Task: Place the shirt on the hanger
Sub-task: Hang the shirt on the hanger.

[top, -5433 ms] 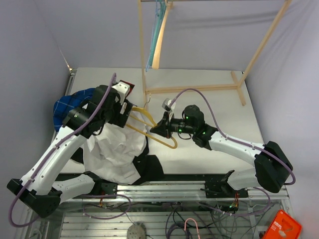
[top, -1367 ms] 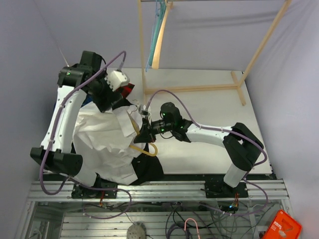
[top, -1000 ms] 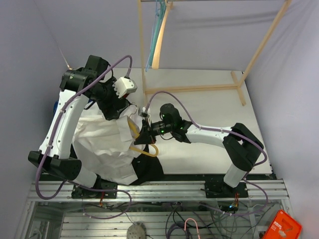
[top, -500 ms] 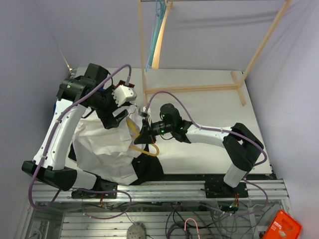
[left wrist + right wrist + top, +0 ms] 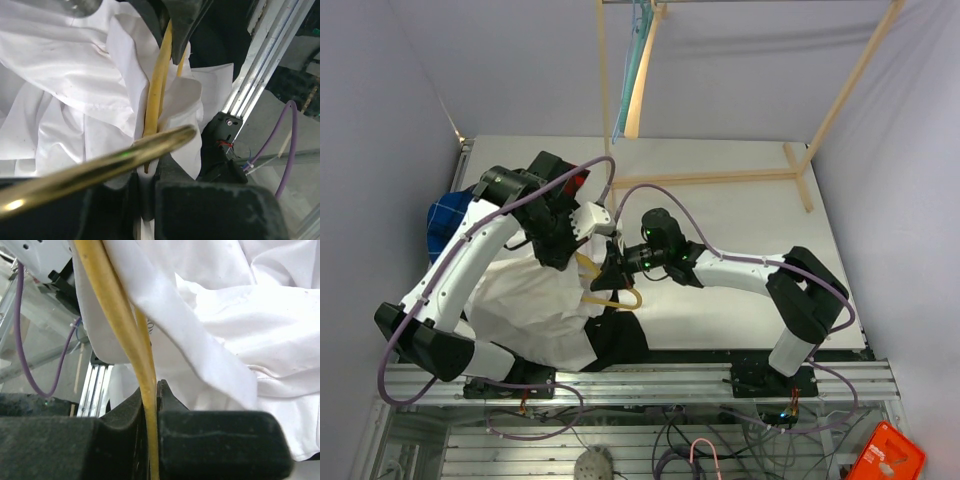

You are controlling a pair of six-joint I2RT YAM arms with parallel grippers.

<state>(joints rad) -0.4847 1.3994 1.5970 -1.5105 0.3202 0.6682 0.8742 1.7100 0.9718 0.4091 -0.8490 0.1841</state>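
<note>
The white shirt (image 5: 525, 300) lies crumpled at the table's near left. The thin yellow hanger (image 5: 612, 296) sticks out of its right edge. My right gripper (image 5: 608, 277) is shut on the hanger's bar; the right wrist view shows the yellow bar (image 5: 120, 315) pinched between the jaws (image 5: 152, 407), with shirt fabric (image 5: 250, 315) draped over it. My left gripper (image 5: 570, 252) sits right beside it, shut on a fold of the shirt (image 5: 75, 75). In the left wrist view the white cloth runs between the jaws (image 5: 146, 176), next to the hanger (image 5: 157, 90).
A blue plaid garment (image 5: 445, 213) lies at the far left and a black garment (image 5: 618, 340) at the near edge under the shirt. A wooden rack (image 5: 710, 179) stands at the back, with a teal hanger (image 5: 634, 55) hanging from it.
My left arm moved a little toward the table's near side and slightly down beside the hanger, and its jaws went from wide open to shut on shirt fabric. The right arm moved a little left and down.
</note>
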